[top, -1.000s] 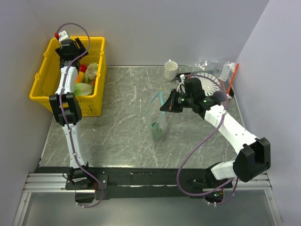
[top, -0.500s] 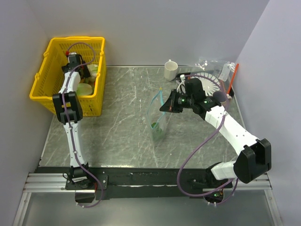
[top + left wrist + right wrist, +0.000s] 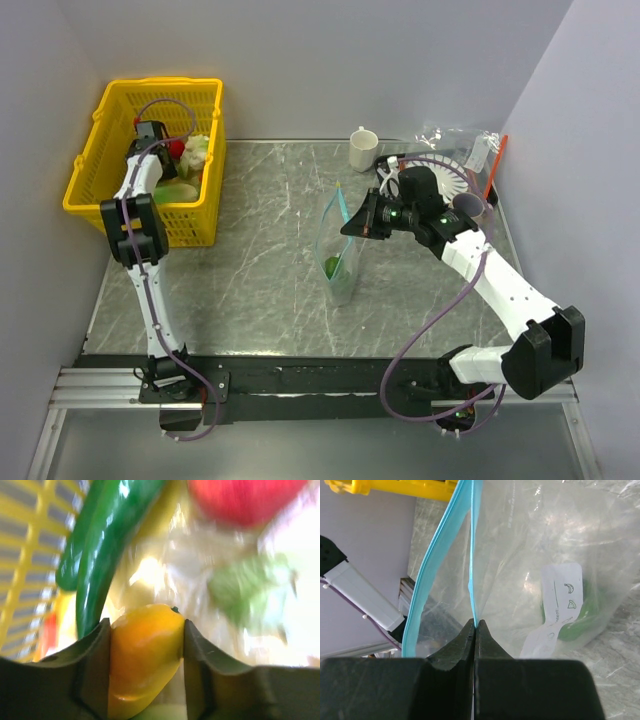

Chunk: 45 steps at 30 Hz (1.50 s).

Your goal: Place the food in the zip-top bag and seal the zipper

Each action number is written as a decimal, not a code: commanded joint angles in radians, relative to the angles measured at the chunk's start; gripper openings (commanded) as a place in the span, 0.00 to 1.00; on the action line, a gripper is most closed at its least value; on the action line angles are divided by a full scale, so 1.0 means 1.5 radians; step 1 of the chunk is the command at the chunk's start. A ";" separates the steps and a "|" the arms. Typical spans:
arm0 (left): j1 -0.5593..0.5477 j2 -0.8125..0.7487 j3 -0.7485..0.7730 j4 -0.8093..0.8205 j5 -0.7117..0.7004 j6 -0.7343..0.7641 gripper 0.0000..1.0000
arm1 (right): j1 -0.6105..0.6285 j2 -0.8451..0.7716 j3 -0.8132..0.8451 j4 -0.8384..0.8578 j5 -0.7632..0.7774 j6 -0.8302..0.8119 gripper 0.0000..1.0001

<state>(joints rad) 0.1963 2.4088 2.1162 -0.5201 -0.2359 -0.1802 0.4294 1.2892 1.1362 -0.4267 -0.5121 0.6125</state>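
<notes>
The zip-top bag (image 3: 338, 255) stands mouth-up at mid-table, with a green food (image 3: 330, 267) inside it. My right gripper (image 3: 354, 226) is shut on one lip of the teal-blue zipper (image 3: 427, 565) and holds the mouth open. In the right wrist view the right gripper (image 3: 475, 625) pinches the strip, and the green food (image 3: 580, 620) shows behind a white label. My left gripper (image 3: 163, 168) is down in the yellow basket (image 3: 160, 85). In the left wrist view it (image 3: 145, 630) is shut on a yellow-orange food (image 3: 142, 650).
The basket also holds a long green pepper (image 3: 100, 545), a red food (image 3: 245, 497) and a pale green leafy food (image 3: 245, 582). A white cup (image 3: 363, 148), crumpled clear plastic (image 3: 455, 140) and an orange-red stick (image 3: 493, 165) sit at the back right.
My left gripper has dropped from above the basket's rim into the basket and now grips the yellow-orange food. The right gripper and bag shifted slightly; the bag stands more upright.
</notes>
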 commanded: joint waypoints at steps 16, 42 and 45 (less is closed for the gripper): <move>-0.010 -0.352 -0.051 -0.163 0.145 -0.024 0.16 | 0.003 -0.041 -0.005 0.020 -0.007 -0.003 0.00; -0.290 -0.737 -0.381 0.329 0.444 -0.433 0.20 | 0.012 0.033 0.056 0.019 -0.049 0.019 0.00; -0.349 -0.756 -0.464 0.437 0.416 -0.489 0.20 | 0.012 0.033 0.061 0.016 -0.048 0.020 0.00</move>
<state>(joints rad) -0.2531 1.3098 1.5257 -0.1841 0.3862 -0.7254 0.4408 1.3334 1.1660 -0.4351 -0.5518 0.6315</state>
